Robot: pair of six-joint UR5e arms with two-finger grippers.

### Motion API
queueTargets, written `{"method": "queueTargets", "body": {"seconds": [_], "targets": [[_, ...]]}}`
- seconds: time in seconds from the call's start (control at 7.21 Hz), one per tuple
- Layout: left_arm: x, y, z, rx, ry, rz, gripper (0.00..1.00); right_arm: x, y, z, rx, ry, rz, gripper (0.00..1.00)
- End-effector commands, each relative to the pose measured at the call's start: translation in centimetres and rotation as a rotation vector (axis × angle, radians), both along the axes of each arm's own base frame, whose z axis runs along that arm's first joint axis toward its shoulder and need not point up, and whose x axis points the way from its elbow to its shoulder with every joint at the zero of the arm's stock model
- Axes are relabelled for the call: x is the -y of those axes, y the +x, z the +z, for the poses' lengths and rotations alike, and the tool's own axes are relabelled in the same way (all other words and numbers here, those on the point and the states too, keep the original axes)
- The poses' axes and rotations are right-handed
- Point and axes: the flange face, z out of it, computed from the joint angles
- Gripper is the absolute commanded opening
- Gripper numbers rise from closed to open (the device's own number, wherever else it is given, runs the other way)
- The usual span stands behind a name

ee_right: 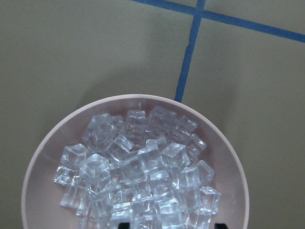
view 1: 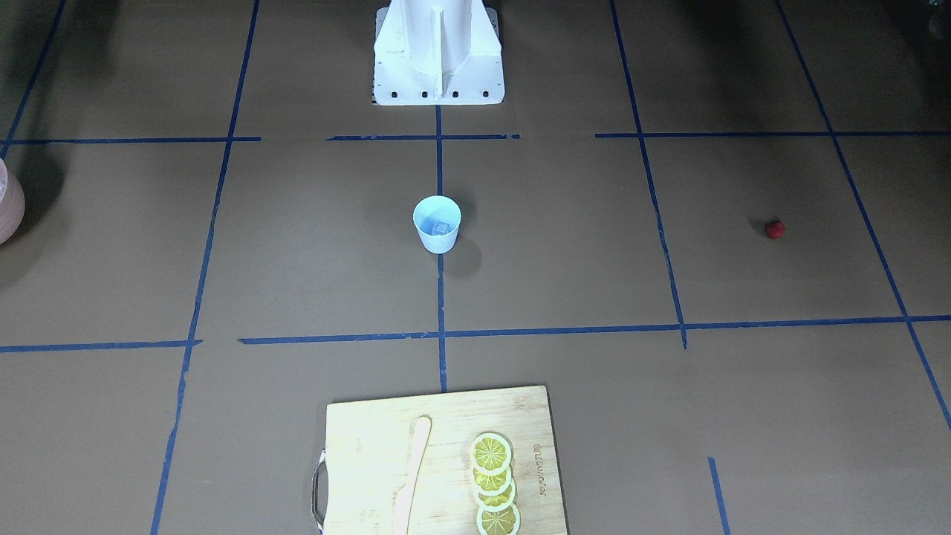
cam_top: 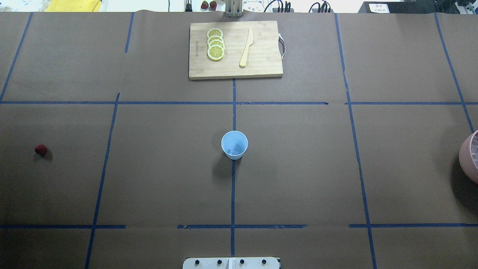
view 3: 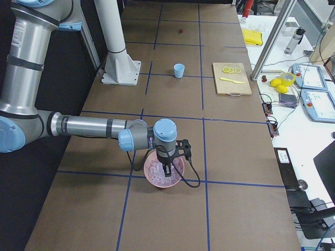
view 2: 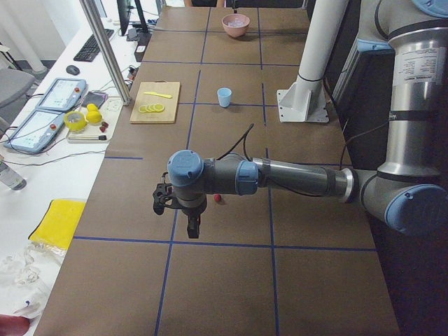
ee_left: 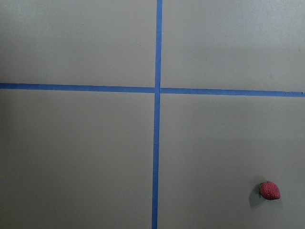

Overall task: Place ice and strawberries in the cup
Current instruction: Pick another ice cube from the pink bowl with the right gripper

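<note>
Neither arm reaches the overhead or front views, so it's side cameras only. The left claw (view 2: pixel 192 232) hangs fingers-down over the table, near the strawberry (view 2: pixel 218 198), and whether it's spread or pressed together I can't tell. Its wrist camera shows just that berry lying alone on the brown paper (ee_left: pixel 76 157), off to one side of a blue tape cross (ee_left: pixel 157 89). At the other end, the right claw (view 3: pixel 167 173) hangs above the pink bowl (view 3: pixel 155 180), which is heaped with ice (ee_right: pixel 138 174). Two dark slivers are cut off at the bottom edge of its wrist view, and that claw is part open. That bowl is cropped by the frame edge both overhead and from the front. In the centre of the table the cup (cam_top: pixel 234 145) stands upright on a tape line, with one pale ice cube (view 1: pixel 442 227) faint inside, hard to make out. The strawberry sits well apart from the cup, out on the robot's left.
</note>
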Motion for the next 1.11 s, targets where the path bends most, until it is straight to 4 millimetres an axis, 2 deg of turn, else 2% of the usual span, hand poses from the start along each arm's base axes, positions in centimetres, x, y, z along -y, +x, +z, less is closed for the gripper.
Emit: {"method": "queueTargets", "body": {"seconds": [0.0,0.28,0.42,0.97], "targets": [[0.0,0.0,0.0,0.0,0.0,0.001,1.0,-0.1,-2.1,0.9,-0.007,-0.016,-0.055,0.65],[0.1,0.0,-0.2,0.0,0.004,-0.001,1.0,0.0,-2.1,1.7,-0.018,-0.002,-0.081,0.64],[0.1,0.0,-0.4,0.0,0.007,-0.001,1.0,-0.1,-2.1,2.8,-0.019,-0.005,-0.102,0.61],[0.0,0.0,-0.7,0.001,0.014,-0.001,1.0,-0.2,-2.1,3.8,-0.019,0.008,-0.139,0.62]]}}
